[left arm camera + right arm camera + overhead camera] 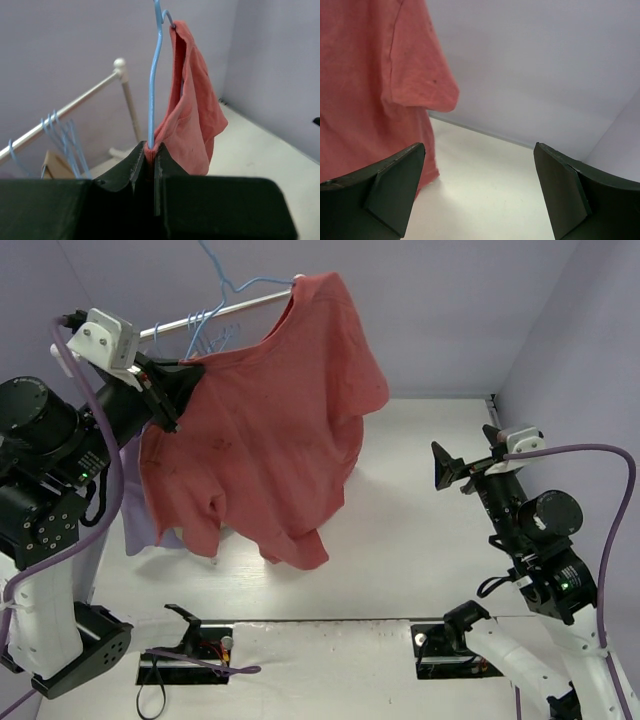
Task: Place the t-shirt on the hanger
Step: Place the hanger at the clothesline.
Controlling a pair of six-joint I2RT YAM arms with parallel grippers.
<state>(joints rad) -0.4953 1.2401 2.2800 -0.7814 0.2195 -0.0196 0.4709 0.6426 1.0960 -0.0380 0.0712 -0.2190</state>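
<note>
Left tool point(149, 152) clamps t-shirt point(270, 430) and hanger point(154, 75) together; right tool point(479, 165) gapes.

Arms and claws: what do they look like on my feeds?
The left arm and right arm match: round black joint housings on white links, with a lilac cable looping along each. The left claw and right claw have matte black, wedge-shaped fingers.

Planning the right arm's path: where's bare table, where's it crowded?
Free: the table between the t-shirt hem and the right gripper, plus the near strip before the arm bases. Crowded: back left, where the left gripper, its hanger, rail and spare hangers cluster.
</note>
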